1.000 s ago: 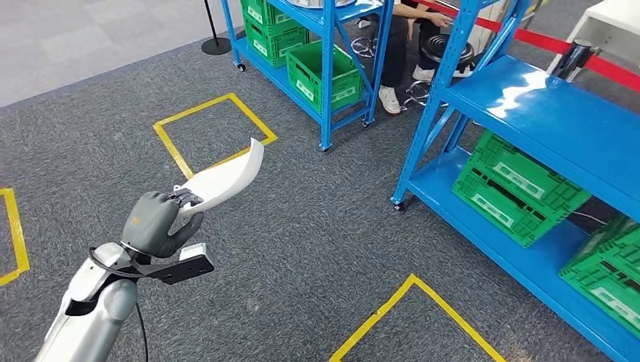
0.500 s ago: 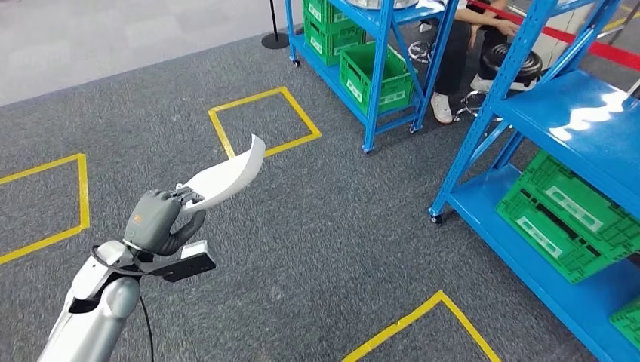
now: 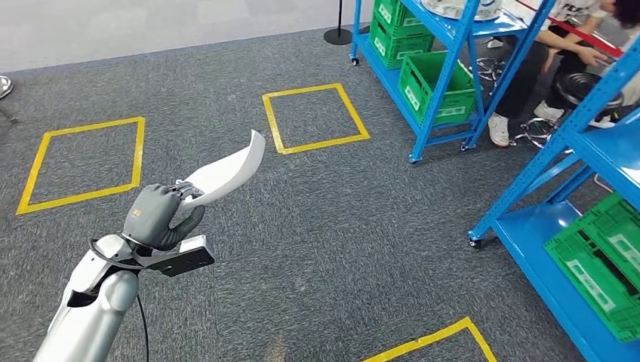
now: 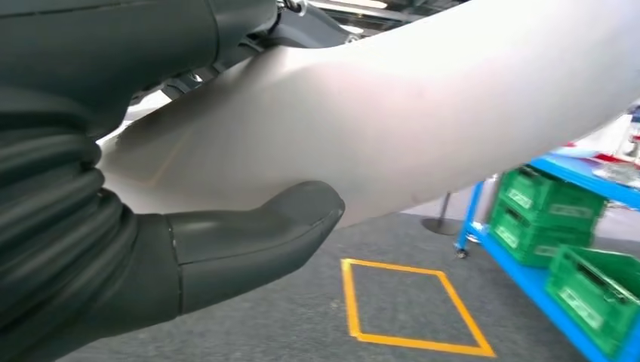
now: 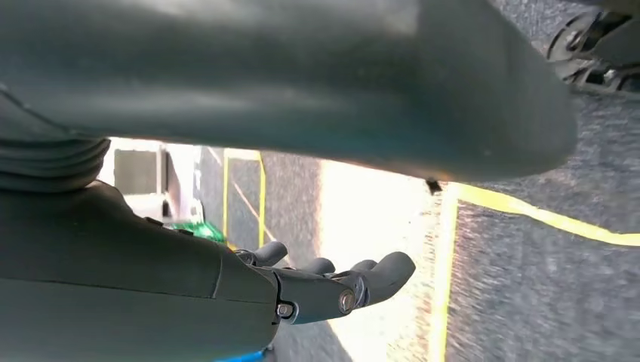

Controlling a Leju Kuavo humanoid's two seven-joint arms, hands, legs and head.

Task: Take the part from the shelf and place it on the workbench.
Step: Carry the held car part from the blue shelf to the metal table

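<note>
Left hand: your left hand [image 3: 157,219] grips the near end of the long, curved white plastic part [image 3: 226,170], thumb [image 4: 249,237] pressed under it.
Part axis: it runs from the hand up and forward-right, over the grey carpet floor [image 3: 317,226].
Right hand: your right hand [image 5: 332,283] hangs empty, fingers loosely spread.
Worktop: none visible; the blue metal shelves [image 3: 445,72] stand to your right.

Green crates [image 3: 436,89] in racks, seated person [image 3: 562,53].
</note>
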